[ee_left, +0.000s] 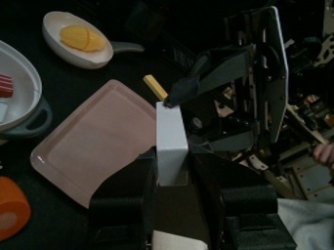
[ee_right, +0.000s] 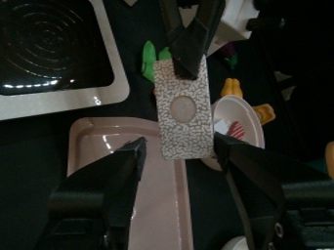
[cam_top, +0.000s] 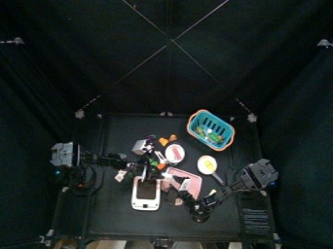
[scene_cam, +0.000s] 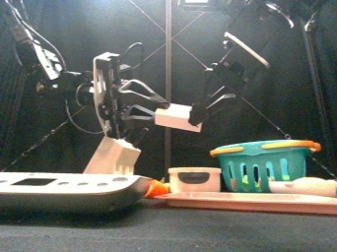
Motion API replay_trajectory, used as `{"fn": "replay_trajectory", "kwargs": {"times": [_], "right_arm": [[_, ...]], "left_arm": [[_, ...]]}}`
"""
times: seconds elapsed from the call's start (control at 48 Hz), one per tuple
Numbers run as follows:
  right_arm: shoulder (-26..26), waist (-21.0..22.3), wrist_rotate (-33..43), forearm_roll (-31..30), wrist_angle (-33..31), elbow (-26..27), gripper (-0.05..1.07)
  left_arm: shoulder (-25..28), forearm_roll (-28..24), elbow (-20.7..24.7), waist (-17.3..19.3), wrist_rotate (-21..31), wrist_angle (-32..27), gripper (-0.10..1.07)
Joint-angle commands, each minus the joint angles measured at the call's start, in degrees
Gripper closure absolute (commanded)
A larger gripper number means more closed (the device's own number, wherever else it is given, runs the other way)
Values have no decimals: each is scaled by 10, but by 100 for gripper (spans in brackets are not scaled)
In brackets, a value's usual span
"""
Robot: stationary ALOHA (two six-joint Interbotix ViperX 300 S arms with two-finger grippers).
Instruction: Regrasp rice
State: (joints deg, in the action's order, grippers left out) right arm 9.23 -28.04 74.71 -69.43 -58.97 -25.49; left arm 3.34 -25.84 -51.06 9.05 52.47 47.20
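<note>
The rice pack (ee_right: pixel 183 109) hangs above the pink tray (ee_right: pixel 117 186), clamped at one end by the left gripper (ee_left: pixel 174 181). The right gripper (ee_right: pixel 181 156) straddles its other end, jaws spread wide, not pinching it.

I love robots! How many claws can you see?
2. The left claw grips one end of the rice box in mid-air; the right claw stands open around its other end. None seem hidden.

from my seat: rice pack (scene_cam: pixel 176 116) is up in the air between both arms, above the tray (scene_cam: pixel 250 204). toy stove sits left, basket (scene_cam: pixel 267 165) behind the tray on the right.
</note>
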Motion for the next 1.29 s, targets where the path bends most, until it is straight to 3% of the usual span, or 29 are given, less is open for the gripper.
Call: {"fn": "replay_trajectory", "kwargs": {"times": [0.0,0.271,0.542,0.875,1.271], "right_arm": [[-11,1,2,1,0,12,10],[-8,18,2,-4,3,15,12],[1,26,2,-4,10,15,27],[8,32,2,-3,5,25,25],[16,43,2,0,0,35,11]], "left_arm": [[-5,3,10,3,6,6,38],[-5,2,11,2,11,6,38],[-8,3,11,2,13,6,38],[-9,20,12,-1,17,6,38],[-11,24,13,-2,48,16,38]]}}
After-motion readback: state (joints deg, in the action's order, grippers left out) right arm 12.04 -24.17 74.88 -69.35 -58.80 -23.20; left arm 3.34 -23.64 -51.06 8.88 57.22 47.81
